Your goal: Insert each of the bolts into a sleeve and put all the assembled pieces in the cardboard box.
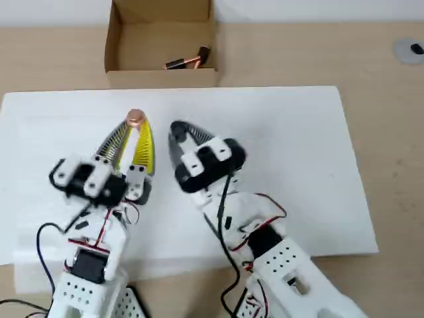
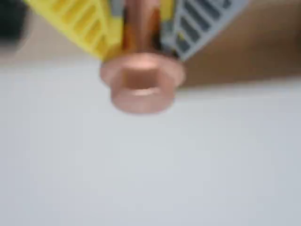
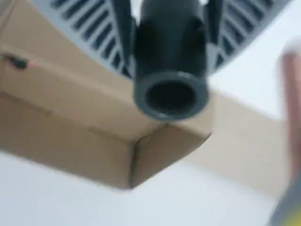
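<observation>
My left gripper (image 1: 135, 127), with one yellow and one grey finger, is shut on a copper bolt (image 1: 134, 118) whose flanged head (image 2: 141, 84) sticks out past the fingertips, over the white sheet. To its right, my right gripper (image 1: 177, 129) is shut on a black sleeve (image 3: 170, 70), and the sleeve's open bore faces the cardboard box (image 3: 94, 136). The cardboard box (image 1: 161, 76) stands at the far edge of the sheet. Two assembled pieces (image 1: 189, 61), copper with dark ends, lie inside it.
A white sheet (image 1: 291, 165) covers the middle of the wooden table. A small grey disc (image 1: 409, 50) sits at the far right edge of the table. Cables trail from both arm bases at the near edge.
</observation>
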You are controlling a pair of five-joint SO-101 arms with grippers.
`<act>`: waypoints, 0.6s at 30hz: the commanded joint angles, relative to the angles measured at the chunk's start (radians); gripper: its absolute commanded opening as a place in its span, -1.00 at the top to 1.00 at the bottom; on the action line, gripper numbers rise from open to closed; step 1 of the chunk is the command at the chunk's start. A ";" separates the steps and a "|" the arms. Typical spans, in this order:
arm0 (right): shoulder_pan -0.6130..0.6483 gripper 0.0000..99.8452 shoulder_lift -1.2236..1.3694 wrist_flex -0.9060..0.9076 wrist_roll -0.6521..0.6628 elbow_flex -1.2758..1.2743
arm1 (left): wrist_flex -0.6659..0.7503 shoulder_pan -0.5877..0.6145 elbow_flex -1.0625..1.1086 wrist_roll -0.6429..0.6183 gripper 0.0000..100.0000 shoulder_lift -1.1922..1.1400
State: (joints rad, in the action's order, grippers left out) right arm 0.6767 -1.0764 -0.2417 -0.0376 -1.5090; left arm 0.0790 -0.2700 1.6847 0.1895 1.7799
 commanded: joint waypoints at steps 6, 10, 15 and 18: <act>0.025 0.98 -0.028 0.000 -0.046 -0.010 | 0.091 -0.137 0.011 0.031 0.99 -0.002; 0.024 0.98 -0.028 0.000 -0.051 -0.012 | 0.091 -0.135 0.011 0.029 0.99 -0.002; 0.024 0.98 -0.028 -0.002 -0.051 -0.012 | 0.103 -0.098 -0.029 -0.028 0.99 0.004; 0.024 0.98 -0.028 0.000 -0.051 -0.012 | 0.106 -0.089 -0.058 -0.058 0.99 0.004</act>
State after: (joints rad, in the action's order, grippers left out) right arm 0.6905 -1.0810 -0.2401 -0.0806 -1.5228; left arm 0.1573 -0.3652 1.6786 0.1573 1.7783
